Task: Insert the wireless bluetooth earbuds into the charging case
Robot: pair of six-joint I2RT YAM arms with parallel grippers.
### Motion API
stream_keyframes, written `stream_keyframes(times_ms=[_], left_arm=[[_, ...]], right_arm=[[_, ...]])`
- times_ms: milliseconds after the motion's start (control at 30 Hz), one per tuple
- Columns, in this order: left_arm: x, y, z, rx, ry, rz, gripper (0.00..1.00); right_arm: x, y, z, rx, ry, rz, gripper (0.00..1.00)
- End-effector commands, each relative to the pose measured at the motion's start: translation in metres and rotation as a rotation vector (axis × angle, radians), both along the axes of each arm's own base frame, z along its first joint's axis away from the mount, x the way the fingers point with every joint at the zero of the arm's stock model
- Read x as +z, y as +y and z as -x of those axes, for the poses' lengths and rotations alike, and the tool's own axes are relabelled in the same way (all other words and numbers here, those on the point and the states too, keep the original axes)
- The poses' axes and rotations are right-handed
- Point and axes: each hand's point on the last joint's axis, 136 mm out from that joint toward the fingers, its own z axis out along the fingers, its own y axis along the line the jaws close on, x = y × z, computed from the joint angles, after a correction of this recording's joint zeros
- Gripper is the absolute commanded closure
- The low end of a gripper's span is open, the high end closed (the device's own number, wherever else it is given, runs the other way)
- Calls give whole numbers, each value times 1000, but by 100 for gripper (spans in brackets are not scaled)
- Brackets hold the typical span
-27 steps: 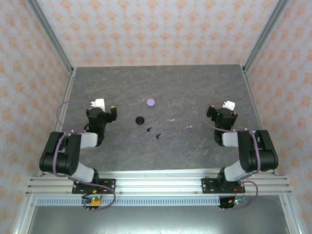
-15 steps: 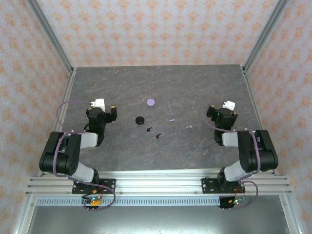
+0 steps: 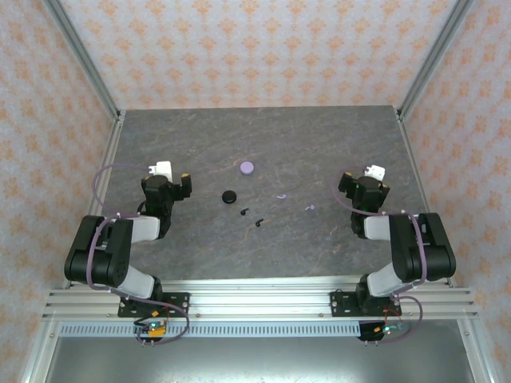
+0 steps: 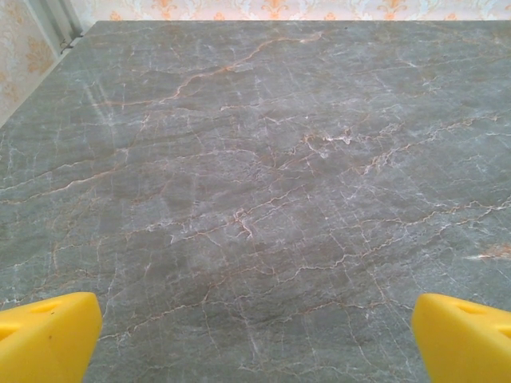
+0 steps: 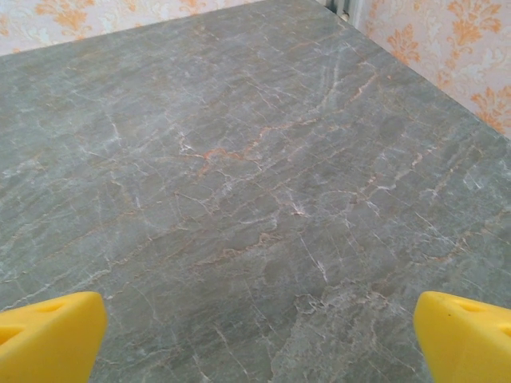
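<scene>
Near the middle of the grey stone table point(image 3: 319, 144) lie a round lavender charging case point(image 3: 247, 167) and a round black case point(image 3: 230, 196). Two tiny black earbuds point(image 3: 244, 211) point(image 3: 259, 223) rest just right of the black case. Two pale lavender earbuds point(image 3: 282, 196) point(image 3: 310, 207) lie further right. My left gripper point(image 3: 168, 174) sits folded back at the left, well apart from the cases. My right gripper point(image 3: 366, 179) sits at the right, a short way from the nearest lavender earbud. Both are open, with only bare table between the yellow fingertips point(image 4: 48, 335) point(image 5: 48, 335).
Aluminium posts point(image 3: 84, 60) and patterned walls point(image 3: 255, 48) close in the table on three sides. The arm bases are bolted to a rail point(image 3: 255, 303) at the near edge.
</scene>
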Motion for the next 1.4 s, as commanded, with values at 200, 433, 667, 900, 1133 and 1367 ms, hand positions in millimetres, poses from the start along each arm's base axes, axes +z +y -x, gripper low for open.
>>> stream_keyframes(times_ms=[200, 433, 667, 900, 1133, 1367], left_arm=[[43, 17, 11, 129, 5, 20, 0], [78, -2, 24, 104, 61, 210, 0], [92, -37, 52, 10, 261, 365, 0], [104, -47, 91, -44, 388, 374, 0], [118, -63, 119, -137, 430, 406, 0], [101, -49, 129, -102, 458, 321, 0]], right_arm=[[37, -8, 0, -91, 66, -40, 1], [42, 31, -14, 17, 241, -228, 1], [40, 109, -27, 283, 401, -338, 1], [23, 190, -33, 541, 556, -305, 1], [11, 259, -46, 697, 659, -186, 12], [1, 310, -57, 803, 709, -55, 13]])
